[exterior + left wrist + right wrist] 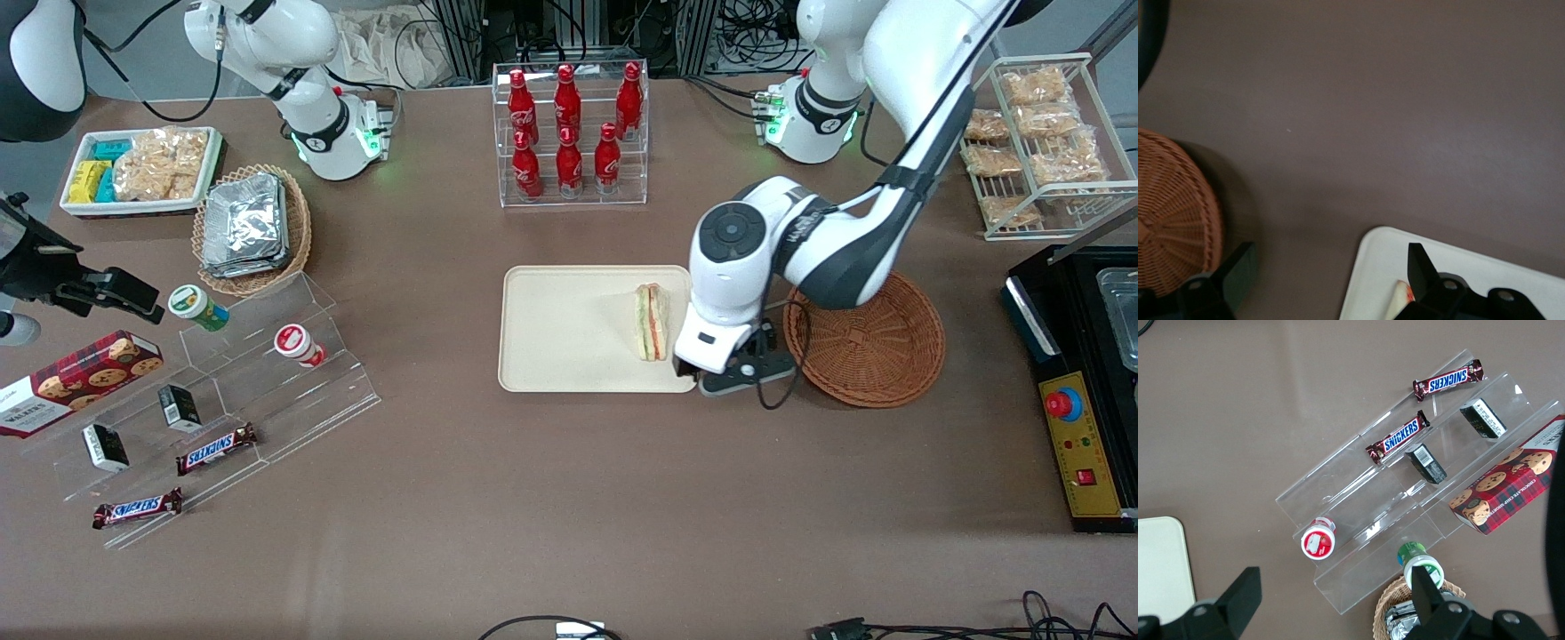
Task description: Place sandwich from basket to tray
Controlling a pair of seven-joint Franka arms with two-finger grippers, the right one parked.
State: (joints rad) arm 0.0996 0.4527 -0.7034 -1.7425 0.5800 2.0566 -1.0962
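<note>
On the flat cream-beige rectangular tray (569, 329), close to the edge that faces the round reddish-brown wicker basket (867, 342), stands the small triangular sandwich (652, 322) of pale bread with red, orange and green layers. It rests on the tray surface with its layered side turned up toward the front camera.

The left arm's black two-finger gripper (742, 369) hangs well above the brown table (569, 498), over the tray's rim and between the tray and the basket. Its fingers are spread apart and hold nothing. In the left wrist view one finger (1421, 270) is over the tray (1471, 267), with a pale corner of the sandwich (1399, 300) visible well below it, and the second finger (1238, 270) is over the table near the basket (1175, 213). The sandwich is thus well below the fingers, not in the gap.

The basket holds nothing.
</note>
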